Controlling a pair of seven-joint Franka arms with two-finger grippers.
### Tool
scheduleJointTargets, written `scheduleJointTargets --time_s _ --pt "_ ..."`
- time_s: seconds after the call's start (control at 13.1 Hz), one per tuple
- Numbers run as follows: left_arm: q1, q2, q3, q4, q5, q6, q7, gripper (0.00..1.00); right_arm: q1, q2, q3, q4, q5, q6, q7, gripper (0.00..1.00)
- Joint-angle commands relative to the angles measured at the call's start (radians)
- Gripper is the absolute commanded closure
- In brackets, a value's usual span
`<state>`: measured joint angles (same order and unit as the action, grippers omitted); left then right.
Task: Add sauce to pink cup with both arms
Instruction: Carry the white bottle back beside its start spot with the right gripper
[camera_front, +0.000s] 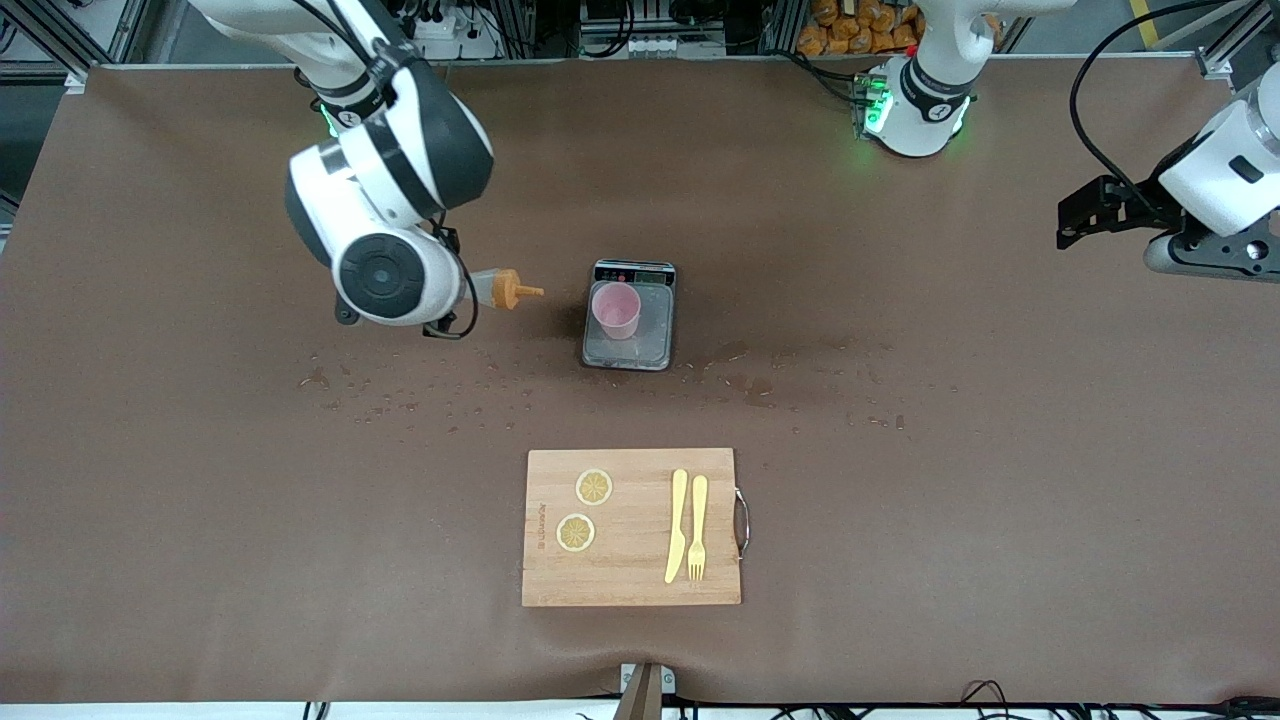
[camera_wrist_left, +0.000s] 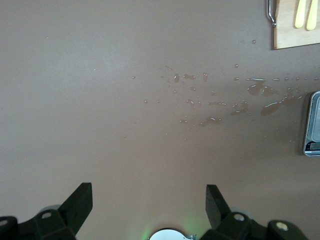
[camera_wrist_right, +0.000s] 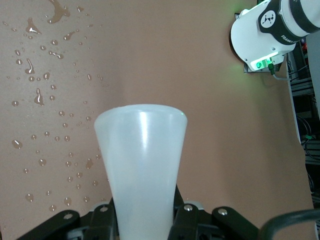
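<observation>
1. The right gripper (camera_wrist_right: 142, 227) is clamped on the sauce (camera_front: 497, 288), holding the bottle on its side in the air over the table toward the right arm's end, orange nozzle aimed at the pink cup (camera_front: 617, 309), and that looks like the way back from the cup.
2. The pink cup stands upright on the grey scale (camera_front: 630, 345), presumably so the added sauce can be weighed.
3. The left gripper (camera_wrist_left: 149, 202) waits with fingers spread wide and nothing between them, over bare table at the left arm's end, well apart from the cup.
4. The cutting board (camera_front: 632, 527), nearer the front camera, carries two lemon slices, a yellow knife and a yellow fork (camera_front: 697, 527).
5. Writing? A mark on the board's edge and the scale's display are both too small to read.
</observation>
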<state>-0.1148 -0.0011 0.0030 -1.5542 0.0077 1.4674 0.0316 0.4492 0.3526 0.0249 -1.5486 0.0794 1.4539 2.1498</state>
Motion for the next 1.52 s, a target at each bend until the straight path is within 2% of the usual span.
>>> scheduleJointTargets --time_s 0.0,0.61,0.84,1.07,1.14,1.45 --pt "-0.005 -0.003 -0.003 0.008 -0.009 -0.012 -0.002 0.00 -0.032 -0.052 0.013 -0.045 0.074 0.039 -0.022 1.00" --pt "-0.003 -0.003 -0.001 0.008 -0.009 -0.012 -0.001 0.00 -0.263 -0.115 0.012 -0.045 0.265 0.008 -0.400 1.00" --pt "-0.005 -0.003 -0.003 0.008 -0.008 -0.010 -0.001 0.00 -0.409 -0.095 0.009 -0.045 0.384 0.011 -0.644 1.00" --pt "-0.003 -0.003 -0.001 0.008 -0.009 -0.010 -0.001 0.00 -0.478 -0.055 0.009 -0.047 0.395 0.011 -0.790 1.00" --pt "-0.003 -0.002 -0.001 0.008 -0.008 -0.010 -0.001 0.00 -0.530 -0.032 0.010 -0.047 0.399 0.009 -0.857 1.00" --pt "-0.002 -0.003 -0.003 0.008 -0.009 -0.010 -0.001 0.00 -0.657 0.058 0.009 -0.044 0.522 0.003 -1.088 1.00"
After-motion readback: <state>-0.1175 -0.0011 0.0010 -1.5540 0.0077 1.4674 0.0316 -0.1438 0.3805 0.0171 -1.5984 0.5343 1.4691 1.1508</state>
